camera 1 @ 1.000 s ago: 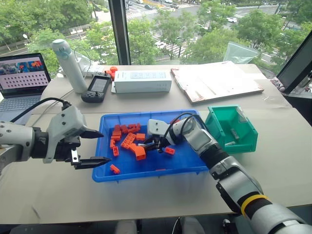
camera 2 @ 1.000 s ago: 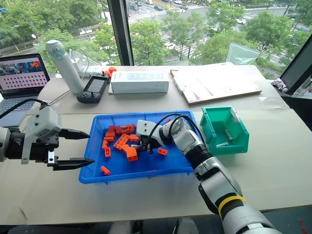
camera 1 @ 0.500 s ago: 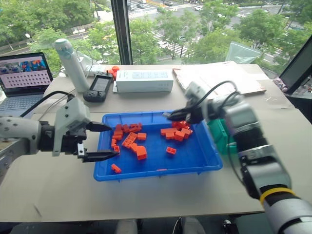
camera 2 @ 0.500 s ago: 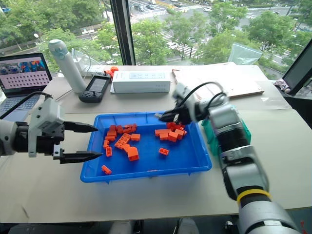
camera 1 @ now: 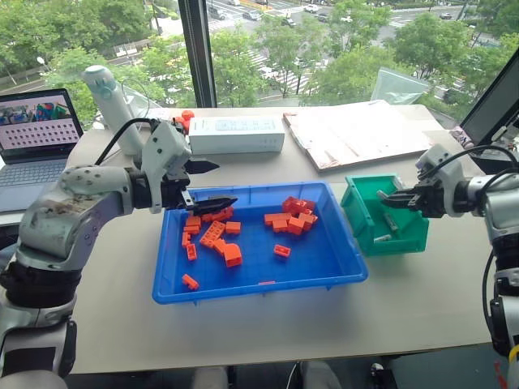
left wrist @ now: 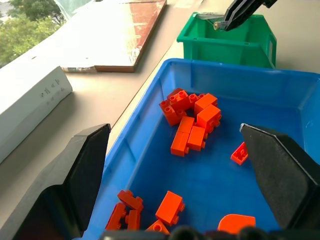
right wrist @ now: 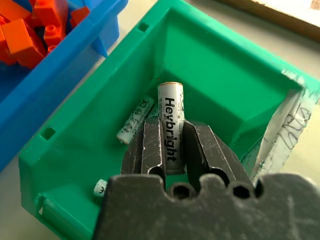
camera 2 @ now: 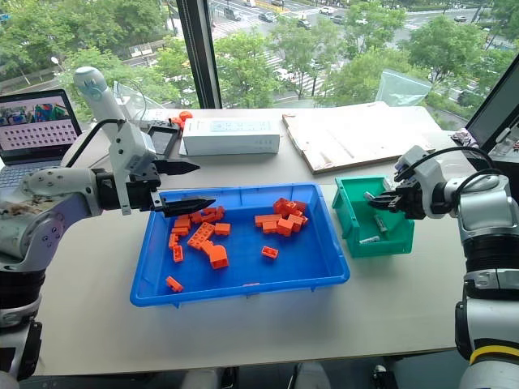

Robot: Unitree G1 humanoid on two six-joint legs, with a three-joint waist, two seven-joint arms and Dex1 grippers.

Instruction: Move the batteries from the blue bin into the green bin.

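Note:
The green bin stands right of the blue bin. My right gripper hangs over the green bin, shut on a white battery that points down into it. Two more batteries lie on the green bin's floor. In the left wrist view the right gripper shows above the green bin. My left gripper is open and empty above the blue bin's far left corner. Several orange bricks lie in the blue bin.
Behind the bins lie a white box, a flat board with papers, a black handheld device and a white bottle. A laptop stands at the far left. Bare table lies in front of the bins.
My right gripper lifted out of the blue bin and swung right with the battery to above the green bin. My left gripper moved forward and right, over the blue bin's far left corner.

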